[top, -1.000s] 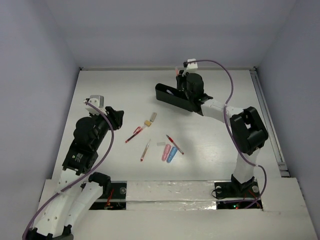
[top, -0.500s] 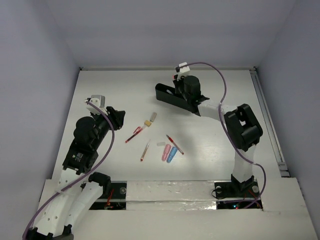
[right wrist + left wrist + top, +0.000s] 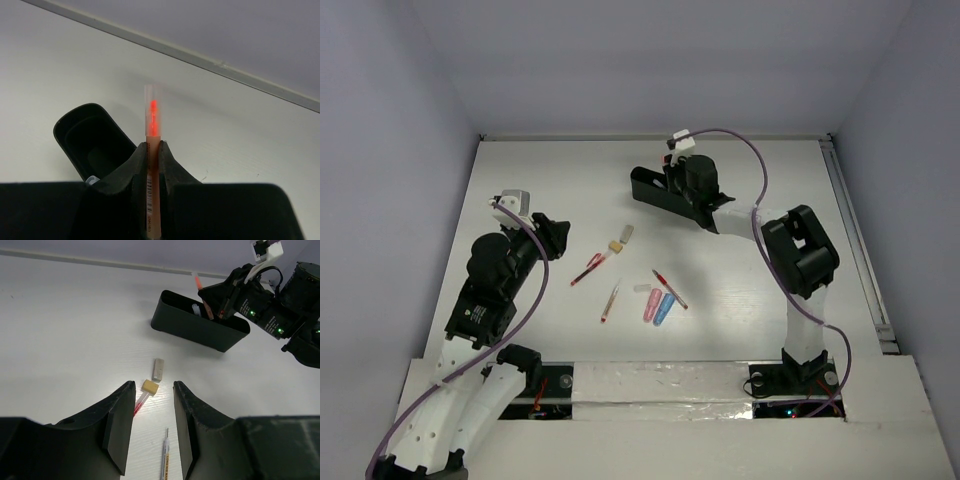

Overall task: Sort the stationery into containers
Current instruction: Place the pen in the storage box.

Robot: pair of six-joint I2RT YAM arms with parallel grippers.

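Observation:
My right gripper point(image 3: 153, 145) is shut on a pink pen point(image 3: 152, 120) with a clear cap and holds it over the long black tray point(image 3: 653, 191) at the back; the tray's rounded end point(image 3: 92, 140) lies just left of the fingers. A pale item lies inside the tray. My left gripper point(image 3: 556, 238) is open and empty above the table, left of the scattered stationery. Between its fingers in the left wrist view lie a tan eraser point(image 3: 150, 387), a grey-white eraser point(image 3: 158, 369), a red pen point(image 3: 139, 401) and a pink pen point(image 3: 164, 460).
On the table's middle lie a red pen point(image 3: 587, 269), a pink pen point(image 3: 611, 299), another red pen point(image 3: 669, 288), a pink capsule point(image 3: 651, 304), a blue capsule point(image 3: 664, 309) and a small white piece point(image 3: 642, 288). Walls bound the table at the back and sides.
My right gripper has moved a little left along the tray with the pink pen in it. The left arm has not moved.

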